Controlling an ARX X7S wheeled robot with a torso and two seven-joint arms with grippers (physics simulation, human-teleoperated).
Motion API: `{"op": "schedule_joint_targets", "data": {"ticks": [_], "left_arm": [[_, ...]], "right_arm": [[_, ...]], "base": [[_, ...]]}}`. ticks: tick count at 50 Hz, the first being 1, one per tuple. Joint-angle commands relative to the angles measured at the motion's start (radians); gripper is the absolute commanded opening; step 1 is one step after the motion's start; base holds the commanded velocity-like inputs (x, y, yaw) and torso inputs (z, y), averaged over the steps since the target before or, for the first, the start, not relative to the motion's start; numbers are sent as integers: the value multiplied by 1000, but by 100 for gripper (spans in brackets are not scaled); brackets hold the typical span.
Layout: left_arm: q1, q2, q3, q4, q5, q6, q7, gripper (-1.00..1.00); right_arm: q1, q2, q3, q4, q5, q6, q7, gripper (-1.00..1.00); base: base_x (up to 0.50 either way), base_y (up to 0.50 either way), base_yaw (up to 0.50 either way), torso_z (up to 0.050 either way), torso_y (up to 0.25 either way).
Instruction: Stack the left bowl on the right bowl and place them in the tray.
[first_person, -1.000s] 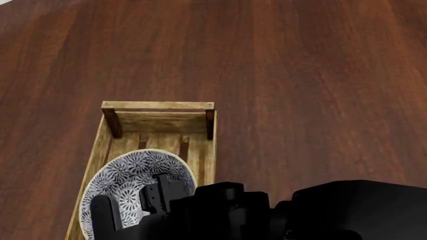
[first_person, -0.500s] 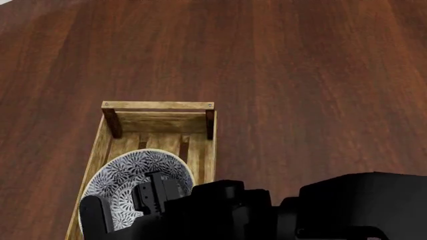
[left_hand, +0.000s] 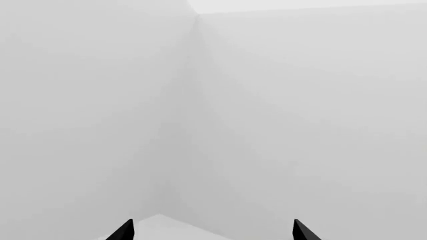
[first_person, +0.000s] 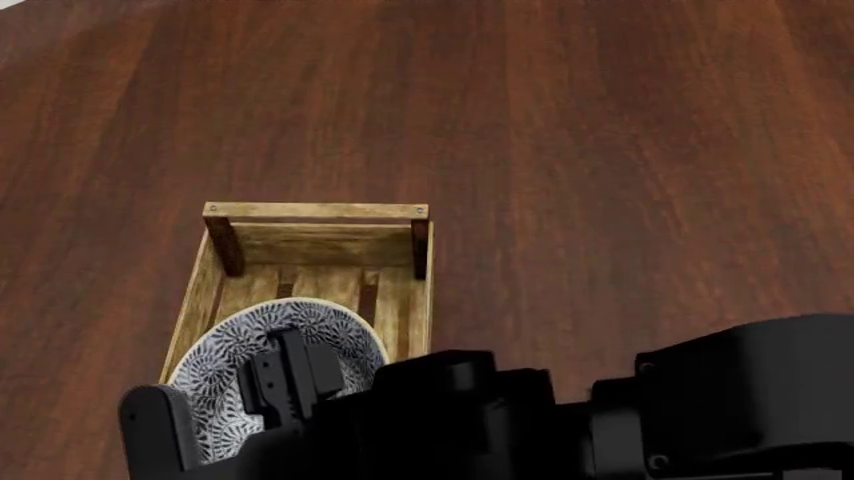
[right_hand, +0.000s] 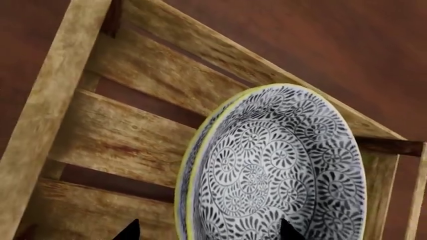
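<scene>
Though partly hidden, bowl (first_person: 314, 335) under right claw (right_hand: 208, 231).

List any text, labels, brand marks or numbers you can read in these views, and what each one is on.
None: no readable text in any view.
The patterned bowl carries only a dark floral motif, no lettering.
The wooden tray and the table show bare wood grain.
The right claw is plain black.
The left wrist view shows only blank white walls.

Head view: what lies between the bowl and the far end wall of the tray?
Only bare tray slats. In the head view, the bowl sits in the tray, and the stretch up to the far wall shows empty wooden bottom.
</scene>
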Motion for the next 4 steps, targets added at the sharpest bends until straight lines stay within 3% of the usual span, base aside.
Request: {"op": "schedule_joint_targets", "data": {"ticks": [1, 4], "left_arm": [[2, 0, -9, 6, -4, -5, 0, 100], [2, 0, -12, 8, -5, -8, 0, 100]], "right_arm": [[45, 28, 37, -84, 37, 47, 39, 100], [46, 26, 45, -80, 38, 46, 42, 100]], "base": [[0, 0, 0, 0, 0], [0, 0, 0, 0, 0]]}}
